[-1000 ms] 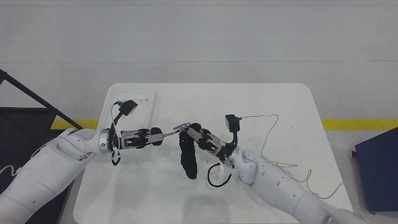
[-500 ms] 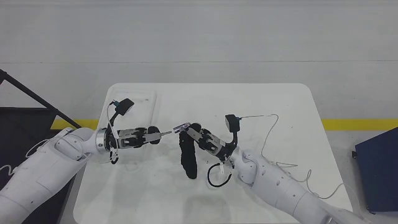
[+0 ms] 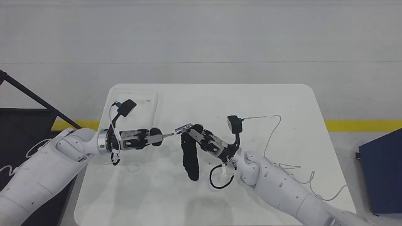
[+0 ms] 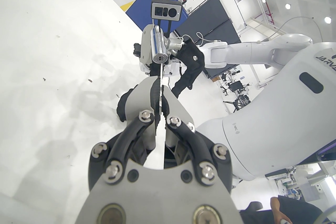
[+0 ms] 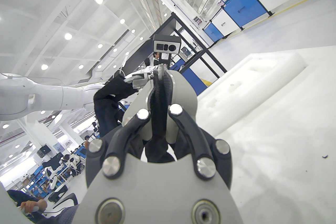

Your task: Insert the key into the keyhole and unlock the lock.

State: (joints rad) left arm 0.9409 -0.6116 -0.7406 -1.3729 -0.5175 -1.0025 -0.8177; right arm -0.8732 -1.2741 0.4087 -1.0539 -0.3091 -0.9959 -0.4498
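A silver padlock [image 4: 157,43] with a blue band hangs above the table's middle, its keyhole face turned toward my left gripper [image 4: 158,86]. My right gripper [image 3: 193,130] is shut on the lock [image 3: 184,127] from behind. The left gripper [image 3: 158,137] is shut on a thin metal key [image 4: 160,75], whose tip is just short of the keyhole. In the right wrist view, the right gripper [image 5: 158,78] has its fingers closed around black material, with the left arm's metal tip just beyond.
A black cloth [image 3: 190,160] is held up in the air at the right gripper, clear of the white table [image 3: 282,107]. A white foam tray [image 3: 135,100] lies at the back left corner. A thin cable [image 3: 271,132] trails over the right side of the table.
The left arm drew back a little to the left with the key between one second and half a second ago. The right arm and lock stayed put.
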